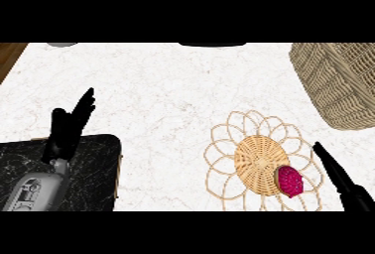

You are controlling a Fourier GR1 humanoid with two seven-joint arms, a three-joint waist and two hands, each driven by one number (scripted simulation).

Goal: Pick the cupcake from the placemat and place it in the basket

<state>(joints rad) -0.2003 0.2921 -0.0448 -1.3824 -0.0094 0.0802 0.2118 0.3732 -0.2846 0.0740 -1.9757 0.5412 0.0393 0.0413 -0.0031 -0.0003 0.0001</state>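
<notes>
The cupcake lay on its side at the lower right of the frame, its pink-red top showing, on the lower right edge of the placemat's woven centre. The placemat was a round tan disc ringed by open wire-like loops, and it sat flat on the white marbled counter. Nothing was holding the cupcake.

The right robot hand came in from the lower right corner, its dark fingers straight and pressed together, pointing up and to the left over the placemat's right-hand loops. Its fingertips stood just right of the cupcake, near it but apart from it.

The basket, of pale woven wicker, filled the upper right of the frame, partly cut off by the right edge. It stood well apart from the cupcake, above and to the right of the placemat.

The left robot hand showed at the left of the frame, open, fingers straight and pointing upward, resting and holding nothing. Its grey forearm rose from the lower left over a dark marbled slab in that corner.

Along the top edge, a small grey shape at the upper left and a dark one near the middle were too cut off to identify.
</notes>
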